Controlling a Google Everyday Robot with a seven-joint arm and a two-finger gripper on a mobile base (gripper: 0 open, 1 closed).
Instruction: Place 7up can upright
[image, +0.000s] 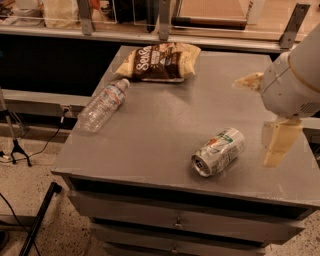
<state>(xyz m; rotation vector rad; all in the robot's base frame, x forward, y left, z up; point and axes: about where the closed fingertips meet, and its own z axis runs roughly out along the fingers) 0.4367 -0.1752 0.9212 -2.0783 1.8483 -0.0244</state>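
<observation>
The 7up can is silver-white with green and red marks. It lies on its side on the grey cabinet top, at the front right, with its top end facing front-left. My gripper hangs over the right edge of the top, just right of the can and a little above it. Its cream fingers stand wide apart, and it is open and empty. It does not touch the can.
A clear plastic water bottle lies on its side at the left edge. A brown and cream snack bag lies at the back. Behind the cabinet runs a counter with metal posts. Drawers sit below the top.
</observation>
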